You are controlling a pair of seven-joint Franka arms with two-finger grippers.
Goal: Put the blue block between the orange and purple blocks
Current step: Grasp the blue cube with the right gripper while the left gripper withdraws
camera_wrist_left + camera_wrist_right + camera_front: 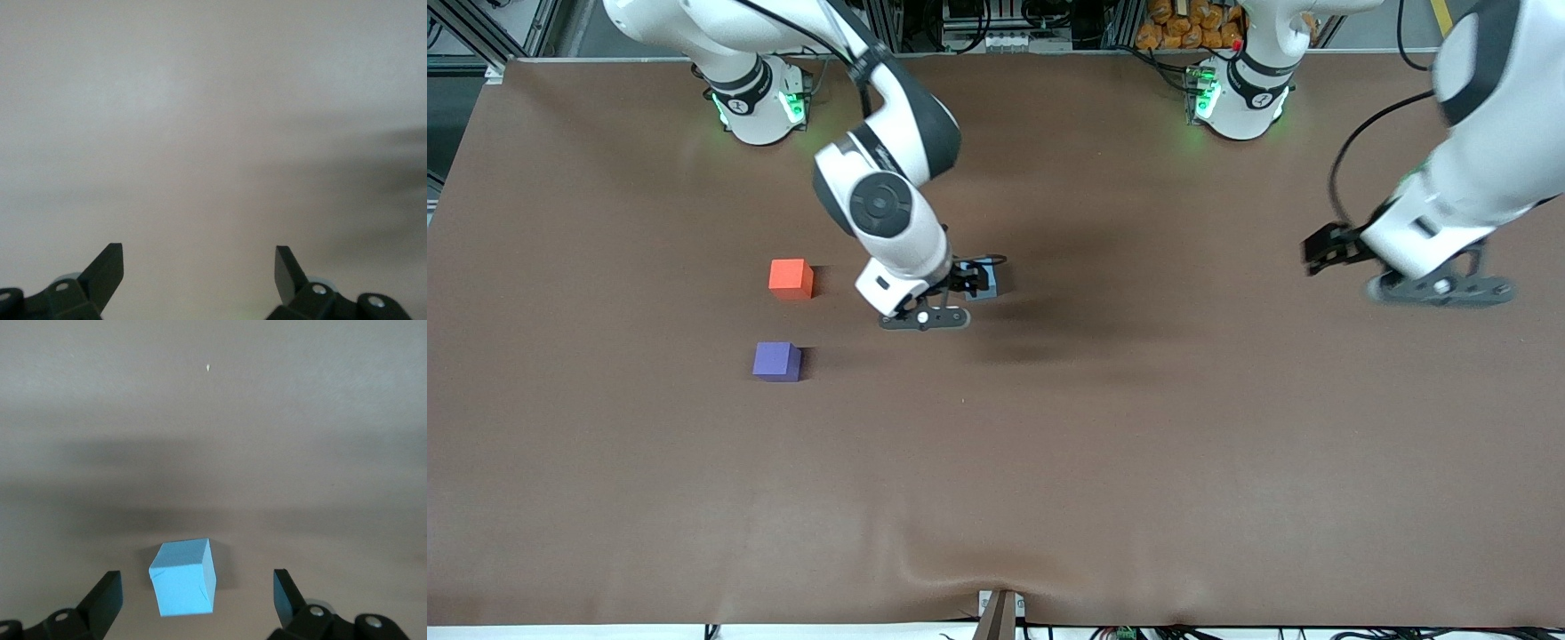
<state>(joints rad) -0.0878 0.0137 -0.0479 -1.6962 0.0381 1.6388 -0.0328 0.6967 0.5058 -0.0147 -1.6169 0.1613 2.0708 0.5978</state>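
Bench point(1049, 462): covered in a brown matte cloth, slightly rippled along the edge nearest the front camera, with soft shadows across its middle. Above its top edge: metal frame rails point(480, 31), black cables point(1040, 13), a heap of orange objects point(1183, 22). Lighting: even, diffuse.

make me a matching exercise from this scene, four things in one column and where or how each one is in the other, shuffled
Column one:
1. blue block
2. orange block
3. purple block
4. left gripper

Column two:
a. on the table, nearer the front camera than the orange block
b. open, over bare table at the left arm's end
c. on the table below the open fingers of the right gripper
d. on the table, farther from the front camera than the purple block

Pairs: 1-c, 2-d, 3-a, 4-b
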